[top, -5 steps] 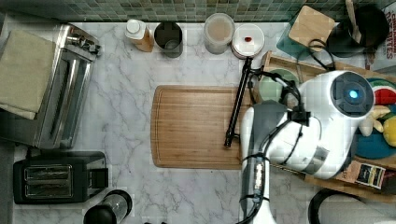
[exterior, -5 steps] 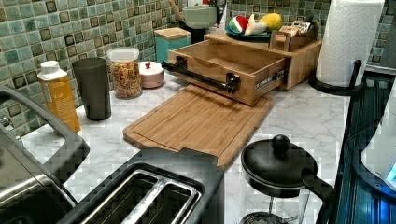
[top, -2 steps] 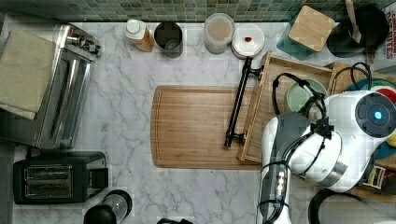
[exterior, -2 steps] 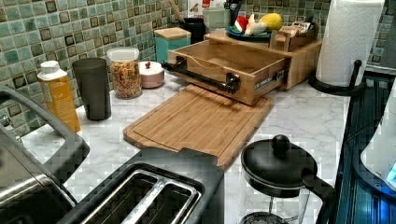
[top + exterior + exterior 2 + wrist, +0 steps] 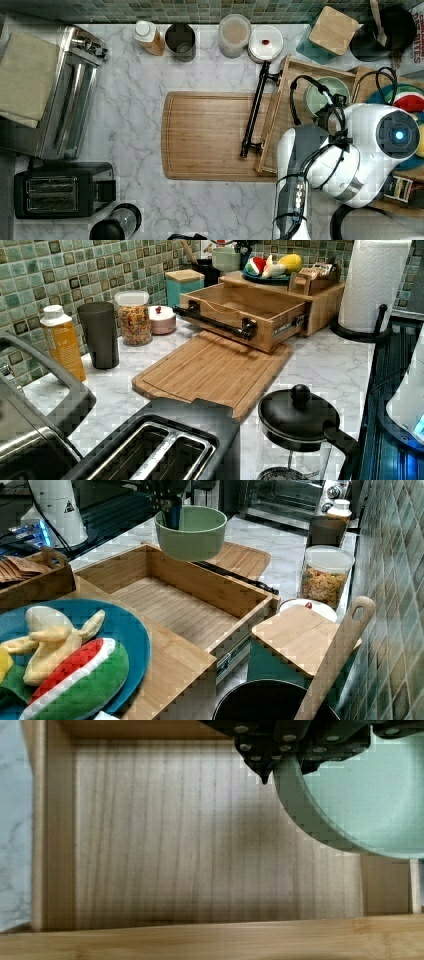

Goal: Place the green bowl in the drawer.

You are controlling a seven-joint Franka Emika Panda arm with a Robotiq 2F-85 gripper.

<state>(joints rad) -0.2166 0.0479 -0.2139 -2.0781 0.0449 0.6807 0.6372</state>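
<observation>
There is one green bowl [image 5: 191, 531] and it hangs in the air above the open drawer [image 5: 175, 605], held at its rim by the gripper [image 5: 172, 511], whose fingers are closed on the rim. In the wrist view the bowl [image 5: 360, 800] is over one corner of the drawer floor [image 5: 200, 835]. The drawer has nothing inside; its one black bar handle [image 5: 255, 107] lies over the edge of the single cutting board [image 5: 210, 135].

Along the tiled wall I count one orange bottle [image 5: 62, 342], one dark cup [image 5: 99, 334], one clear jar [image 5: 133, 317] with colourful pasta inside, and one small pink lidded dish [image 5: 162, 319]. One blue plate [image 5: 125, 630] on the cabinet top holds toy fruit. One toaster [image 5: 62, 190] stands on the marble counter [image 5: 130, 130]
</observation>
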